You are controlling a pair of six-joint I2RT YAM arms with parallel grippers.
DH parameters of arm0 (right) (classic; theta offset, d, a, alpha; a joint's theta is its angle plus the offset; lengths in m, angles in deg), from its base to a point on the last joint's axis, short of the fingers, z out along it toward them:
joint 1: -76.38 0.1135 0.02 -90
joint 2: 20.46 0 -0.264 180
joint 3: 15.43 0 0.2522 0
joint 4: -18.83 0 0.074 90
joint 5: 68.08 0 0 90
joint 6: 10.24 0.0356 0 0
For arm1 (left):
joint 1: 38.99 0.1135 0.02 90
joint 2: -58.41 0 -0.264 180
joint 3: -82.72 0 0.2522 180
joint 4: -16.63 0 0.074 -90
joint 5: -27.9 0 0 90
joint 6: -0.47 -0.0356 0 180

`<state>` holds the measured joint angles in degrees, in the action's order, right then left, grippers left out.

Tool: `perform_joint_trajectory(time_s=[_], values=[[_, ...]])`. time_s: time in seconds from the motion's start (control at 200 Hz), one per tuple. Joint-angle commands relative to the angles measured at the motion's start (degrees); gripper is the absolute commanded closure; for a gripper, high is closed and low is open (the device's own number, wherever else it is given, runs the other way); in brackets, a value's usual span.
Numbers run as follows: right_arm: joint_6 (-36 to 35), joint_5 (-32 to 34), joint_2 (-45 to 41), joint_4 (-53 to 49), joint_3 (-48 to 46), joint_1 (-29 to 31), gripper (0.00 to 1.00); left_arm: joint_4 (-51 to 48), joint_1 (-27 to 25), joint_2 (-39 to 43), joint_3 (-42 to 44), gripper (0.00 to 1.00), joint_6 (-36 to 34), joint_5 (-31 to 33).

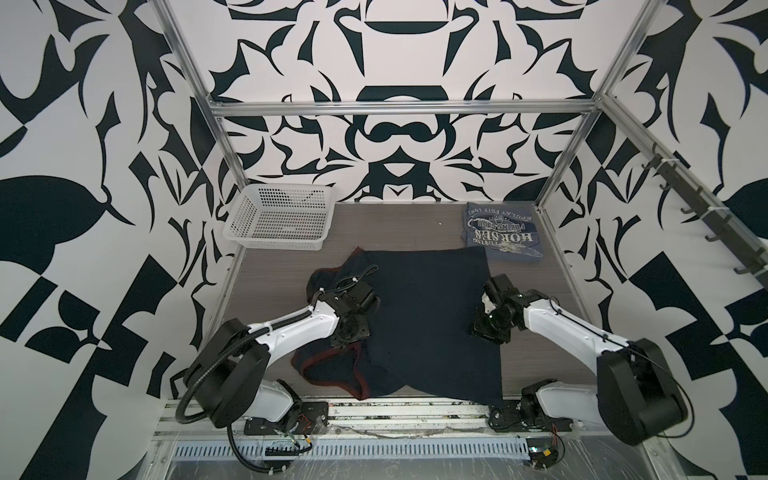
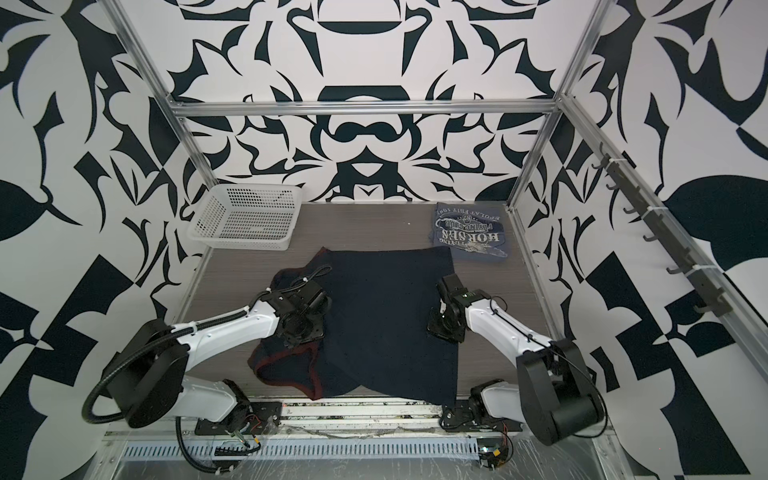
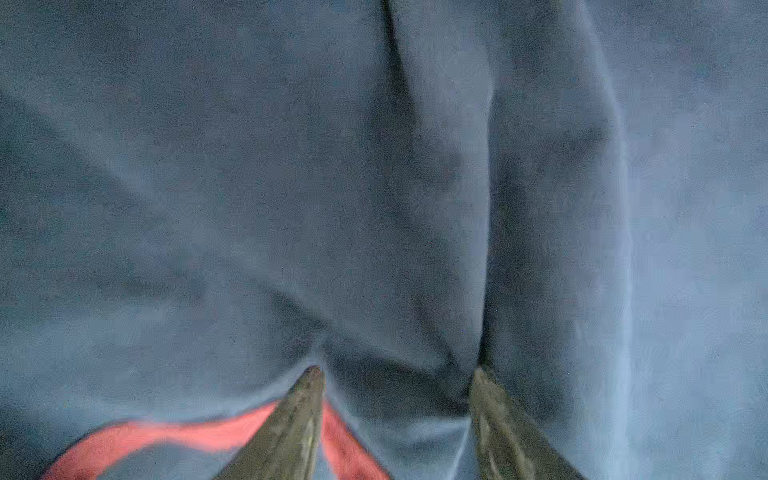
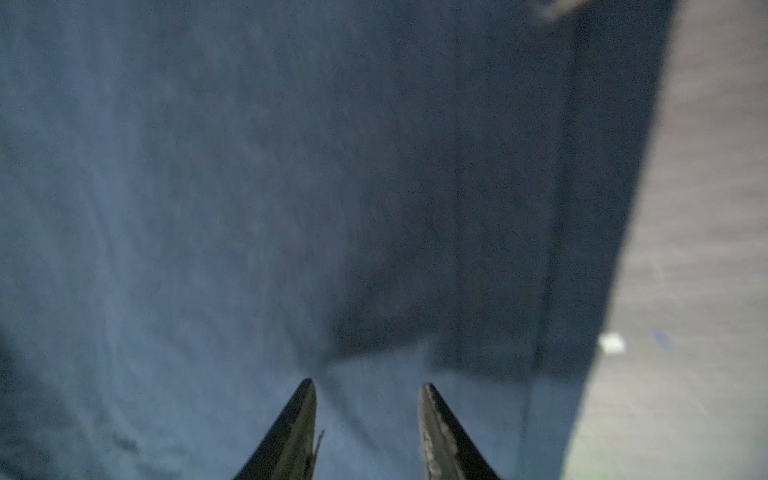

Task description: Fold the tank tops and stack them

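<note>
In both top views the dark navy tank top (image 1: 428, 316) (image 2: 386, 316) lay spread over the middle of the table (image 1: 282, 270), its red-trimmed straps (image 1: 332, 365) bunched toward the left and one near corner reaching the front rail. The slate grey-blue tank top (image 1: 503, 232) (image 2: 469, 232) sat folded, print up, in the far right corner, with the navy one's far corner meeting its edge. A white basket (image 1: 286, 188) stood at the far left. The left arm (image 1: 291, 328) reached over the strap end and the right arm (image 1: 552, 324) over the right edge; their jaws were hidden from above.

From the left wrist, the left jaws stood apart, both fingertips (image 3: 299, 415) pressed onto the navy cloth (image 3: 291, 166), a soft bulge between them and the red trim (image 3: 166, 432) beside one finger.

From the right wrist, the right jaws stood moderately apart, fingertips (image 4: 436, 424) just over the navy cloth (image 4: 291, 166) near its edge, gripping nothing; bare table (image 4: 685, 249) showed beyond.
</note>
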<state>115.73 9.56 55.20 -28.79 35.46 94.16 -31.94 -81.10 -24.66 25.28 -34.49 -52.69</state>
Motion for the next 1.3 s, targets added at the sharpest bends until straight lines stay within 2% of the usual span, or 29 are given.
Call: perform_joint_trajectory(time_s=[0.0,0.275,0.37,0.5,0.6,0.715,0.94,1.095,1.295], values=[[0.6,1.68,4.78,5.8,1.97,0.24,0.56,3.71,1.99,-2.95,-0.23,0.41,1.26,2.68],[-3.93,2.18,23.11,7.73,13.5,-4.09,0.59,10.06,10.21,-8.15,-0.18,0.43,-4.02,2.37],[-4.94,2.08,28.28,7.44,18.51,-6.39,0.59,13.03,14.09,-9.58,-0.95,0.43,-6.44,-0.31],[-5.92,1.19,31.41,5.45,25.0,-8.01,0.59,9.04,14.8,-9.5,-5.66,0.41,-8.26,2.57],[-7.11,1.99,27.63,3.08,26.14,-8.01,0.57,4.29,12.59,-5.99,-7.66,0.36,-8.47,5.73],[-8.17,2.76,19.06,0.12,23.11,-8.0,0.54,-3.0,8.01,0.52,-7.38,0.3,-7.06,9.08],[-6.07,2.95,0.98,-4.72,10.74,-7.94,0.51,-7.96,-1.34,11.93,-0.36,0.32,1.05,3.96],[-2.09,2.73,-5.16,-5.87,4.19,-7.94,0.51,-4.18,-5.68,11.63,1.91,0.36,5.03,-0.06],[1.42,3.03,-7.4,-6.44,-0.83,-7.92,0.51,-0.65,-6.28,4.77,2.67,0.42,5.72,-1.36]])
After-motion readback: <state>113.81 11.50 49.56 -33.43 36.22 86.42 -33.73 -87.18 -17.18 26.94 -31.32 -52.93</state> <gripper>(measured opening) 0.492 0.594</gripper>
